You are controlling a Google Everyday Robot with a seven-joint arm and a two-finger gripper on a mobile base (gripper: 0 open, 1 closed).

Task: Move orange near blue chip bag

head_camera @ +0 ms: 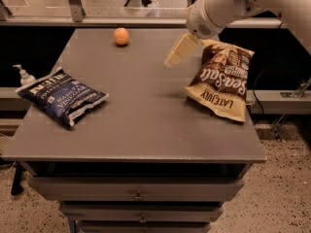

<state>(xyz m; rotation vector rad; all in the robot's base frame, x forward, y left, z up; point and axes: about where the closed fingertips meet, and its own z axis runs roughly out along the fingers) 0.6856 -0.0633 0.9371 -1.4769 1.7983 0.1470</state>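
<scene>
The orange (pixel 121 36) lay at the table's (pixel 141 125) eleven o'clock, well apart from the blue chip bag (pixel 63 97) at nine. The gripper (pixel 181 50) hung near one o'clock beside the brown bag (pixel 221 81). I could not tell whether it was parted or closed. Its arm (pixel 233 4) was cut off at top right.
</scene>
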